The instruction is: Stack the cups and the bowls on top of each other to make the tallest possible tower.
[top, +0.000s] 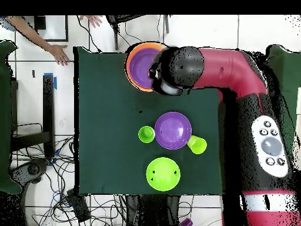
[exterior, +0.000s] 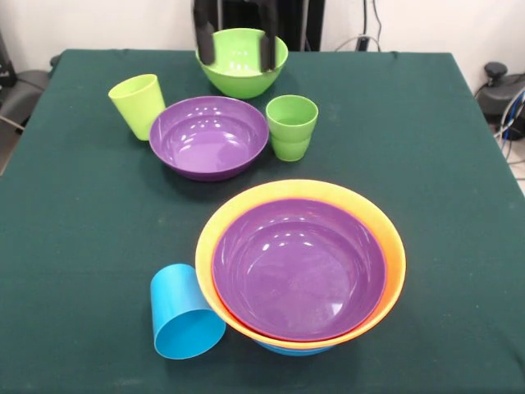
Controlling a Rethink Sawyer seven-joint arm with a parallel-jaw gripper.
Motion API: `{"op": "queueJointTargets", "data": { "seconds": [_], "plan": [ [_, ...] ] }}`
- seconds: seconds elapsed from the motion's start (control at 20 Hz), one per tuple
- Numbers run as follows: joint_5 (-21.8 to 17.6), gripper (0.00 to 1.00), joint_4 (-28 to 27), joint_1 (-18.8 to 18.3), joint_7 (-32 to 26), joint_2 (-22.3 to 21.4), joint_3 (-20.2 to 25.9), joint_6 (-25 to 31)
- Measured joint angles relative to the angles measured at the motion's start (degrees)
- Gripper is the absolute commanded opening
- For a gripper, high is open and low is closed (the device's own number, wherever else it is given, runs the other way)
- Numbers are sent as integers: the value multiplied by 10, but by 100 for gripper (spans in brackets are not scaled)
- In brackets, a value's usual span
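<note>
So far only the tower is begun, near centre. Left to right, yellow-green cup, sky-blue cup on its side, purple bowl, green bowl, ridged cup wait loose. Gripper hangs spread over the tower's edge, holding nothing.

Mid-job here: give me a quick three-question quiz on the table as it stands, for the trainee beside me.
1. True or false: the sky blue cup stands upright, apart from the tower.
2. Which item do the fingers of the gripper frame in the front view? A) the loose purple bowl B) the green bowl C) the ridged cup
3. Fill in: the innermost bowl showing in the tower is ____.

Key
1. False: it lies on its side against the tower's orange rim.
2. B.
3. Purple.
</note>
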Motion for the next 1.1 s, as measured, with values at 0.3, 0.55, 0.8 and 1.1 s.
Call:
{"op": "queueJointTargets", "data": {
  "seconds": [0.3, 0.55, 0.8, 1.1],
  "plan": [
    [-1, 100, 78, -44, 0, -45, 0, -38],
    [-10, 100, 114, -67, 0, -45, 1, -90],
    [-36, 100, 142, -84, 0, -36, 3, -142],
    [-60, 100, 166, -104, 0, -17, 11, -174]
  ]
}}
